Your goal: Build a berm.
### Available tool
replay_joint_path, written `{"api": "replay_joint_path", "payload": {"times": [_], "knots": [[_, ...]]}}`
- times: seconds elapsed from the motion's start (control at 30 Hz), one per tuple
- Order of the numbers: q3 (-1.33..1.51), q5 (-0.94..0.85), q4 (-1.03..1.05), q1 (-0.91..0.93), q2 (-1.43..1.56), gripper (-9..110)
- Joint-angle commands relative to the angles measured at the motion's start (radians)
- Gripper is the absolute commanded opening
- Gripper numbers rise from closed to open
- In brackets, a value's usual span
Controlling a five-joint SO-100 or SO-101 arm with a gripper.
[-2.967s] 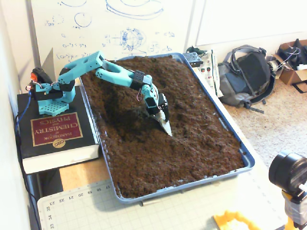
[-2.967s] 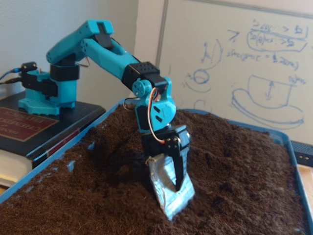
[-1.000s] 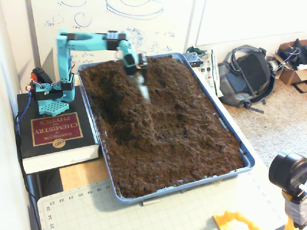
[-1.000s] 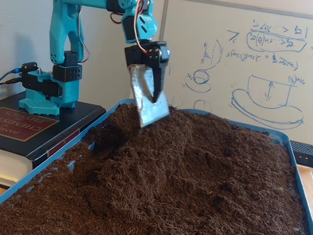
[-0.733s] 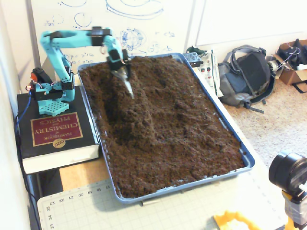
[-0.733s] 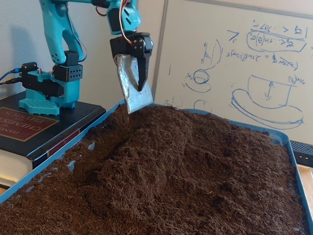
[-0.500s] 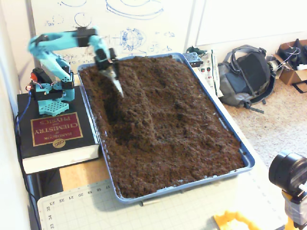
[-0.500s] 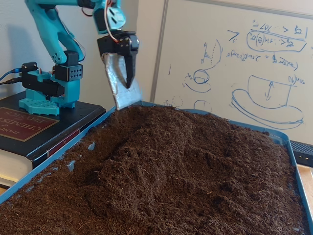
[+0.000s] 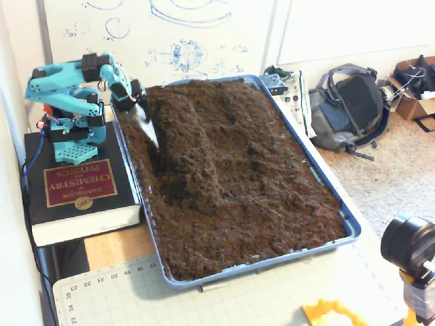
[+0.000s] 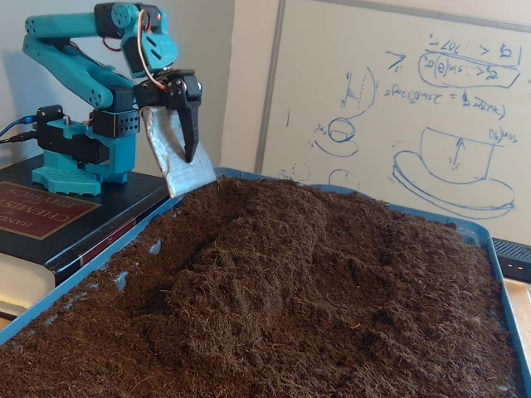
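While the teal arm [image 9: 68, 85] folds back over its base, we see the gripper [image 10: 184, 157] hanging above the far-left edge of the blue tray [image 9: 326, 187], close to the arm's mount. Its dark finger [image 10: 191, 116] presses against a flat silver blade [image 10: 172, 157], so we call it clamped on that blade, which points down with its lower edge just over the soil. In a fixed view from above, the same blade [image 9: 147, 127] sits at the tray's upper-left corner, right beside the rim.

We find the berm [image 9: 187, 139] running from the tray's far end toward the middle, a rounded ridge of dark soil standing higher than the flatter bed [image 9: 272, 197] to its right. From the low view, the berm [image 10: 274, 249] rises as a hump through the centre, with a trough between it and the left tray wall.

We note the arm's base bolted atop a thick book [image 9: 75, 187], and a whiteboard [image 10: 398, 108] with blue sketches behind. A grey backpack [image 9: 346, 109] lies on the floor beside the tray.
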Motion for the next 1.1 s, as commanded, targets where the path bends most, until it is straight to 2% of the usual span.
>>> {"api": "replay_joint_path", "payload": {"times": [0.0,0.37,0.67,1.07], "knots": [[0.040,0.003,0.003,-0.008,0.072,1],[0.268,0.014,-0.002,-0.008,0.310,1],[0.350,0.015,-0.006,-0.008,0.457,1],[0.408,0.015,-0.011,-0.008,0.499,1]]}}
